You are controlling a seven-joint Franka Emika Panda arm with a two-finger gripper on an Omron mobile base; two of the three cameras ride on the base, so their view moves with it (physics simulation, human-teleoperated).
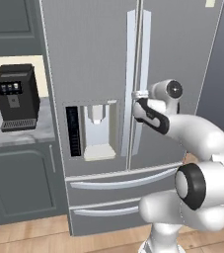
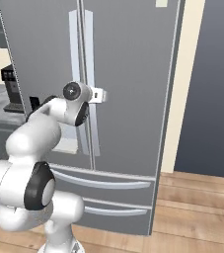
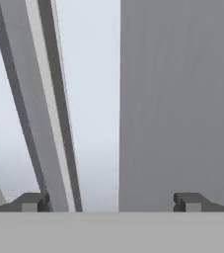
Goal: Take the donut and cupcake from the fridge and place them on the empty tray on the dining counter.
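The fridge stands directly ahead of the base with both upper doors and both bottom drawers closed; its interior is hidden. The arm reaches forward at about mid-door height, and the gripper sits right at the central seam where the two long vertical handles run side by side. In the right base view the gripper is against the right-door handle, just right of the seam. In the hand view the gripper is released, its fingertips spread wide, with one pale handle bar rising just inside the left fingertip; nothing is clamped between the jaws, and whether a fingertip touches the bar cannot be told. The water dispenser panel lies on the left door, below and left of the gripper. A black coffee machine stands on the grey counter to the left of the fridge, well apart from the arm. Wooden floor runs in front.
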